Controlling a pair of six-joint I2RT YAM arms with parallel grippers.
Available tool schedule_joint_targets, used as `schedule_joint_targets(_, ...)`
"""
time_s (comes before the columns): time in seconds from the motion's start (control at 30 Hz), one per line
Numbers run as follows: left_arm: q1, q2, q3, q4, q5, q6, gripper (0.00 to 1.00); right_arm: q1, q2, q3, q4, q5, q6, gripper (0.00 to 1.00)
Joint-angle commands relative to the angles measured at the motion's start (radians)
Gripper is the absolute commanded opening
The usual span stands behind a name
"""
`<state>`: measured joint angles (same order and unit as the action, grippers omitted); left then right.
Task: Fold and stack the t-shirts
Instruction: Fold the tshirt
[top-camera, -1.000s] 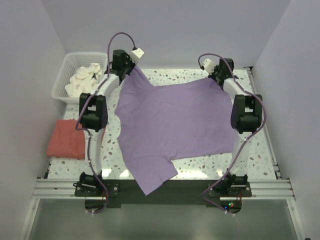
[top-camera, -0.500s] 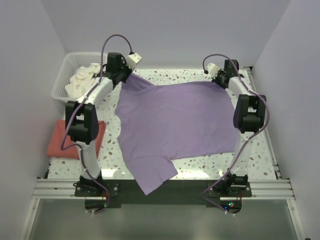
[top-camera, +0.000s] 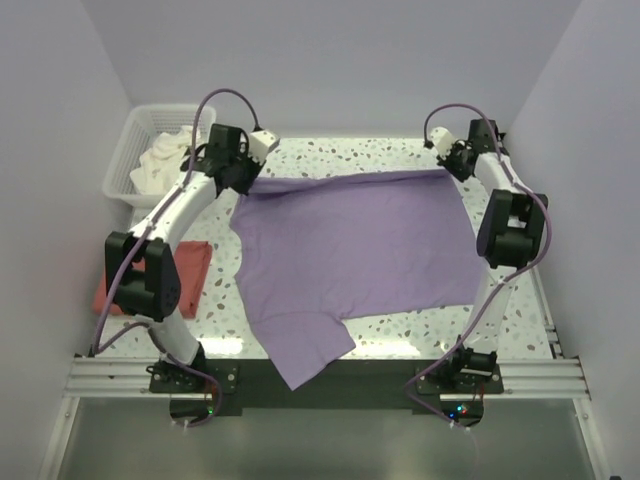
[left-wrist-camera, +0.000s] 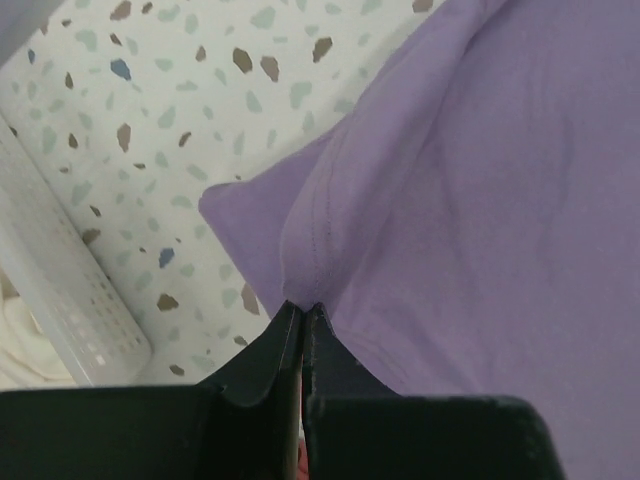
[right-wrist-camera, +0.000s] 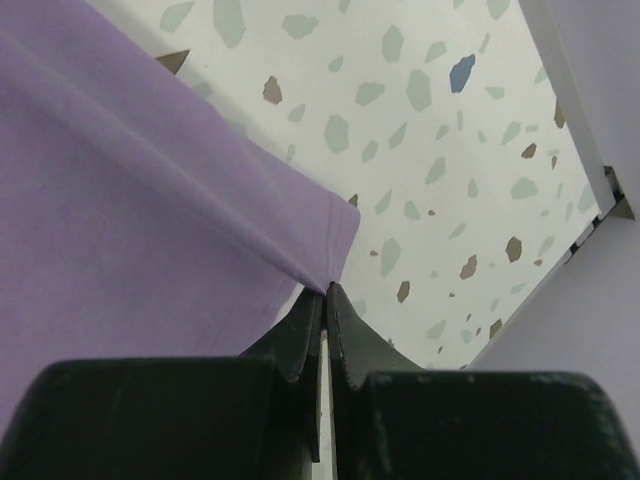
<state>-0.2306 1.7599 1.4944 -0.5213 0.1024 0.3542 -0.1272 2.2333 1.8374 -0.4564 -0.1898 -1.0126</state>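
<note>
Your left gripper (left-wrist-camera: 302, 308) and right gripper (right-wrist-camera: 325, 292) are both clamped tight on the far corners of the lilac-purple t-shirt (top-camera: 350, 240). Since a second ago you have carried those corners slightly outward and toward you, so the far edge now runs straight and taut across the table (top-camera: 420, 325). One sleeve hangs over the near edge. The coral-red t-shirt (top-camera: 195, 262) lies at the left, partly behind your left arm.
</note>
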Motion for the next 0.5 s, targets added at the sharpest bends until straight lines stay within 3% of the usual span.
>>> schedule_joint_targets(0.0, -0.001, -0.131, -0.071, -0.068, 0.013, -0.057, 0.00, -0.034, -0.121, -0.035, -0.031, -0.097, -0.026, 0.00)
schedule_joint_targets(0.27, -0.068, -0.243, -0.218, -0.138, 0.100, -0.064, 0.00, -0.049, -0.147, -0.136, -0.033, -0.102, -0.096, 0.00)
schedule_joint_targets(0.47, -0.134, -0.246, -0.336, -0.161, 0.062, -0.144, 0.00, -0.051, -0.133, -0.162, -0.037, -0.088, -0.119, 0.00)
